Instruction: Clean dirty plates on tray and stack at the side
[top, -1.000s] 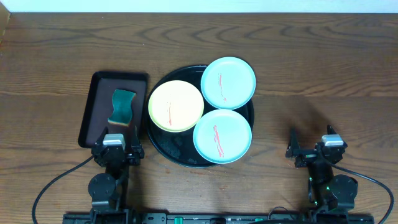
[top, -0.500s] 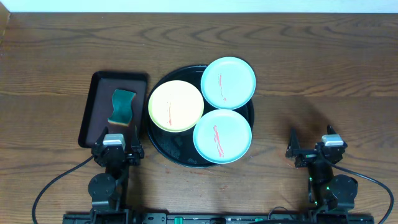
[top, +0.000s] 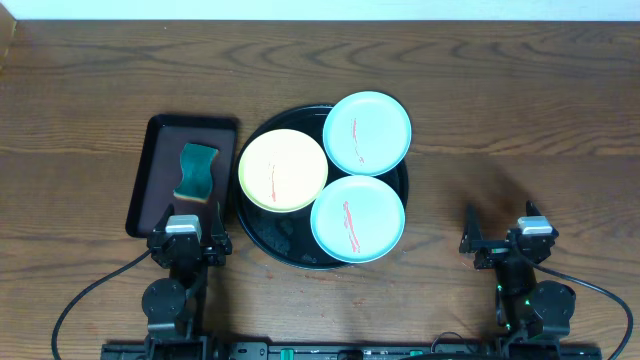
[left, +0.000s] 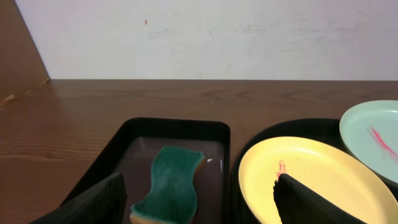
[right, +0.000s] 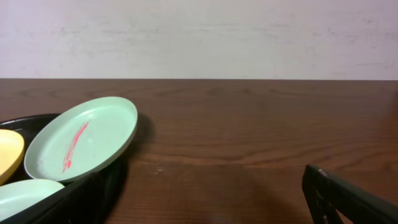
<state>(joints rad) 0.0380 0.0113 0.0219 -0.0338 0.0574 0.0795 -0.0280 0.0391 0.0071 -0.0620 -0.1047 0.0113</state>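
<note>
Three dirty plates lie on the round black tray (top: 283, 243). A pale yellow plate (top: 283, 170) is at its left, one mint plate (top: 367, 133) at its far right and another mint plate (top: 357, 218) at its near right. Each bears a thin red streak. My left gripper (top: 192, 216) stands open at the near table edge, left of the tray. My right gripper (top: 500, 216) stands open to the tray's right, over bare wood. The left wrist view shows the yellow plate (left: 305, 174) beside the right finger. In the right wrist view the far mint plate (right: 81, 143) tilts on the tray's rim.
A dark brown rectangular tray (top: 150, 190) left of the black tray holds a green sponge (top: 197, 170), which lies just ahead of my left gripper (left: 199, 180). Bare wooden table stretches to the right of the black tray. A pale wall runs behind the table.
</note>
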